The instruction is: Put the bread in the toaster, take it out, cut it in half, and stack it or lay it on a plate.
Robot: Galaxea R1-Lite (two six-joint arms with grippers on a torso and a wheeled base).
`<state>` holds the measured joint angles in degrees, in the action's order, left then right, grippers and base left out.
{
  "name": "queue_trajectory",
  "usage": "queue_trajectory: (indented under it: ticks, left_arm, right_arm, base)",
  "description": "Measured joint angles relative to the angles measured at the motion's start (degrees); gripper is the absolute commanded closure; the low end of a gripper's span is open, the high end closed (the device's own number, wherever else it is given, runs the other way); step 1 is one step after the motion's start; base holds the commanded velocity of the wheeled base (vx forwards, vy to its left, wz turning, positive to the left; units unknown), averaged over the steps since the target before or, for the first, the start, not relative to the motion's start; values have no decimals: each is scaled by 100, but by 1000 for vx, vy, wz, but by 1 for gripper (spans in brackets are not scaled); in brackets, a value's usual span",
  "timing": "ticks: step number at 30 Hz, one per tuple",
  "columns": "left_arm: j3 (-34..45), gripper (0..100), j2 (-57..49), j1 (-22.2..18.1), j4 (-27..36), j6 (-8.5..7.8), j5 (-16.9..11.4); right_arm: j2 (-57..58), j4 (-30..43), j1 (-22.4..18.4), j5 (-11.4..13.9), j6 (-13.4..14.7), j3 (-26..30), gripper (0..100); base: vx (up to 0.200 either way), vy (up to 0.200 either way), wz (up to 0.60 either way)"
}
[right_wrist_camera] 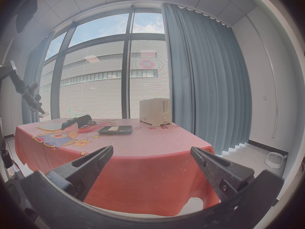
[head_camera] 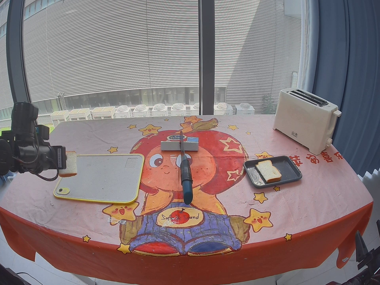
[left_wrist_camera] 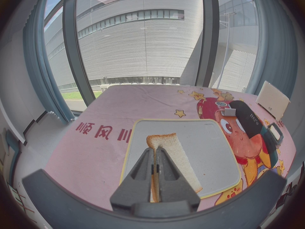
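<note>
Blk left arm (head_camera: 24, 149) w/ looped cable (head_camera: 46, 176), dk-grey wedge jaws

Bright daylight from window (head_camera: 111, 48), fisheye-warped dark edges

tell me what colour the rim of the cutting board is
Yellow rim around a grey cutting board, clearest in the head view.

Left claw (head_camera: 64, 163) holds bread slice (head_camera: 71, 164) at cutting board (head_camera: 101, 177) edge.
</note>
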<state>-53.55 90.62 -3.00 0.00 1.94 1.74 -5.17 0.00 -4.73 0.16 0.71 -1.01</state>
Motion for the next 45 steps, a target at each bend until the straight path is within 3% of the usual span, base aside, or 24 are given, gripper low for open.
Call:
queue_trajectory:
  ticks: [12, 21, 45]
  left_arm:
    - [124, 100, -573, -9, -156, 27, -11]
    - [450, 100, -639, -17, -1300, 35, 20]
    - [568, 100, -667, -22, -1317, 112, 52]
  right_arm:
    - [-1, 0, -4, 0, 0, 0, 0]
    - [-1, 0, -1, 0, 0, 0, 0]
    - [-1, 0, -4, 0, -2, 2, 0]
  base:
    - [0, 0, 0]
    - [0, 0, 0]
    - [0, -8, 0]
